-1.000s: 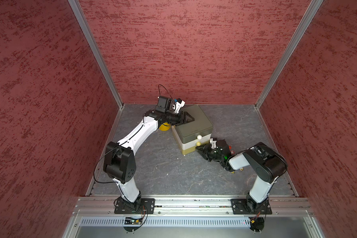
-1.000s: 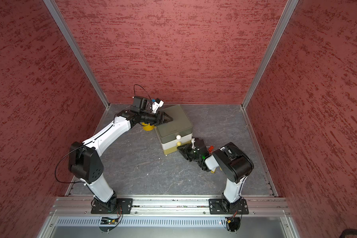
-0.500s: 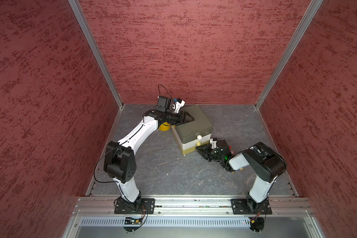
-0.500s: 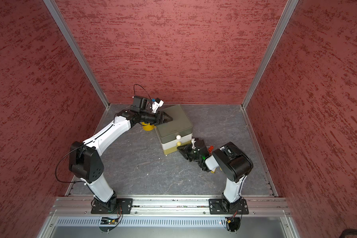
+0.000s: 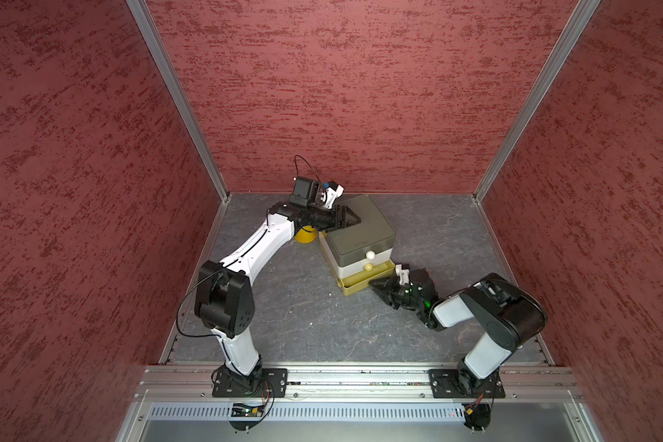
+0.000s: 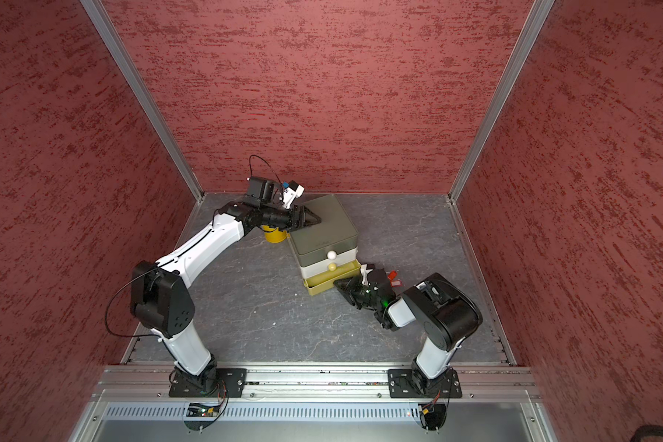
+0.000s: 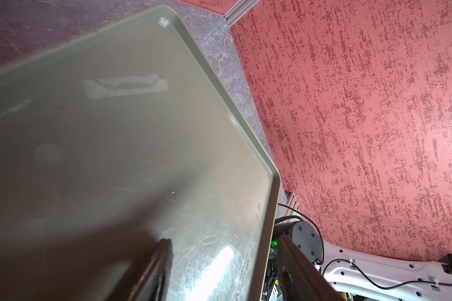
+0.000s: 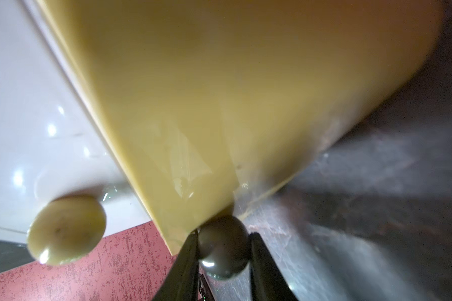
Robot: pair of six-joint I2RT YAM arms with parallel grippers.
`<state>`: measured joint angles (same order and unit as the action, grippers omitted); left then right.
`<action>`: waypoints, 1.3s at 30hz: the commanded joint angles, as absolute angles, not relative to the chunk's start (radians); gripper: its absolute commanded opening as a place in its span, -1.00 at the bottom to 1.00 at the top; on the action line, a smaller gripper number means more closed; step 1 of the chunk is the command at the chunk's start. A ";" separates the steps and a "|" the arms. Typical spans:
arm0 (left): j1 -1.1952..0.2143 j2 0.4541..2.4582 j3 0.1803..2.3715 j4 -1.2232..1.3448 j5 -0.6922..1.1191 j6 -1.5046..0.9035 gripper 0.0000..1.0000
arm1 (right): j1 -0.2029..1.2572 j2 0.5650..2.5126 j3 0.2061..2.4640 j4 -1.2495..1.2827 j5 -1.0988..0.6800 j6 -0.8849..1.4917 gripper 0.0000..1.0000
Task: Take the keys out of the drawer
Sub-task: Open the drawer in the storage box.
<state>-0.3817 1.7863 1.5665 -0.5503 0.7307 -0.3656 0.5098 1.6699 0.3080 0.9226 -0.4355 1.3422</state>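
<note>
Grey table (image 5: 303,317) w/ red walls on 3 sides, 2 arms bolted to the front rail. Mid-table there's a lil 3-drawer chest (image 5: 360,229): olive top, white mid, and the yellow bottom drawer (image 5: 355,287) sticks out a bit past the other two. Can only see a strip of its inside from the top views tho.

L gripper (image 5: 356,221) lies on the chest's top near a back corner, jaws standing apart. In the wrist view one finger (image 7: 157,263) is over the top and the other is out past the rim.

R gripper (image 5: 373,284) is down low at the front, clamped on the bottom drawer's dark round knob (image 8: 222,247).

Yellow cup (image 5: 305,234) sits just beside the chest, under the L arm.

Keys (image 6: 392,274): not visible in any view. There are just some red bits on the table right beside the R wrist, outside the drawer.
</note>
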 commanded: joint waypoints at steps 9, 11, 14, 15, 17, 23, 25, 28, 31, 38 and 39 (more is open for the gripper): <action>-0.372 1.928 1.458 -0.805 0.591 -0.347 0.33 | 0.541 1.354 0.184 0.661 -0.378 1.278 -0.75; -0.374 1.929 1.457 -0.803 0.591 -0.350 0.33 | 0.547 1.289 0.179 0.580 -0.370 1.259 -0.75; -0.376 1.930 1.455 -0.795 0.592 -0.357 0.33 | 0.547 1.199 0.155 0.487 -0.356 1.245 -0.76; -0.377 1.931 1.455 -0.793 0.592 -0.357 0.33 | 0.548 1.173 0.145 0.464 -0.350 1.243 -0.76; -0.379 1.934 1.455 -0.789 0.592 -0.360 0.33 | 0.547 1.134 0.125 0.434 -0.348 1.244 -0.76; -0.387 1.943 1.456 -0.786 0.591 -0.365 0.33 | 0.549 1.025 0.091 0.329 -0.336 1.235 -0.76; -0.389 1.945 1.455 -0.787 0.591 -0.367 0.33 | 0.548 0.994 0.080 0.301 -0.335 1.235 -0.76; -0.390 1.947 1.455 -0.785 0.588 -0.368 0.33 | 0.548 0.938 0.068 0.246 -0.336 1.235 -0.76; -0.391 1.947 1.454 -0.785 0.586 -0.370 0.33 | 0.549 0.873 0.070 0.156 -0.332 1.222 -0.75; -0.394 1.949 1.453 -0.776 0.585 -0.380 0.33 | 0.548 0.807 0.151 -0.038 -0.373 1.143 -0.09; -0.396 1.949 1.454 -0.775 0.584 -0.383 0.33 | 0.548 0.803 0.163 -0.066 -0.374 1.133 -0.04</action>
<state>-0.3923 1.8149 1.5608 -0.4770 0.7403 -0.3656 0.5426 0.8200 0.1143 0.0673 -0.3641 1.1862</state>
